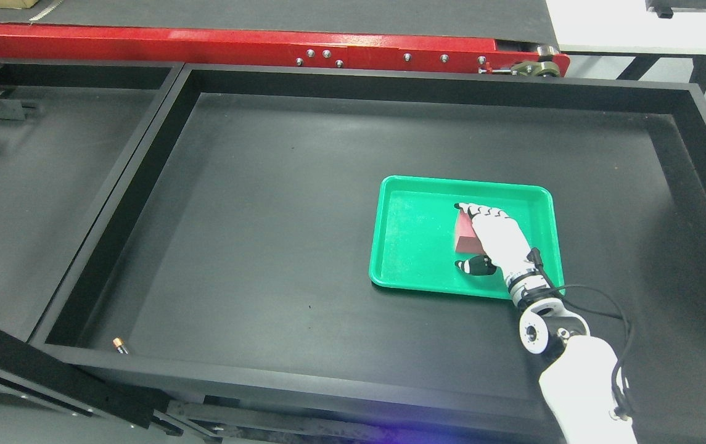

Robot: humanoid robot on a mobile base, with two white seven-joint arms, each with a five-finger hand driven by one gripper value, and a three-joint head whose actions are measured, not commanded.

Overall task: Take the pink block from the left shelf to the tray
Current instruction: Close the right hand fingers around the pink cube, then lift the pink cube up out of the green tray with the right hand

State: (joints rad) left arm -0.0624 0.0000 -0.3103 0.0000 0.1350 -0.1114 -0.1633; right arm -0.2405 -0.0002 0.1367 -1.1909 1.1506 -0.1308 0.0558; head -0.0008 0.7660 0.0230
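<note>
Pink block (465, 237) inside the green tray (414, 277), my right hand (493, 239) open over it

From my seat I see the fingers (482, 211) draped over the block's top and far side with the thumb low at its near end, but the hand is not closed on it; whether the block rests on the tray floor I cannot tell. I judge it light, rigid and flat-faced, best pinched across opposite faces, perhaps a little slick. I can read no label or writing anywhere. My left arm is out of view
</note>
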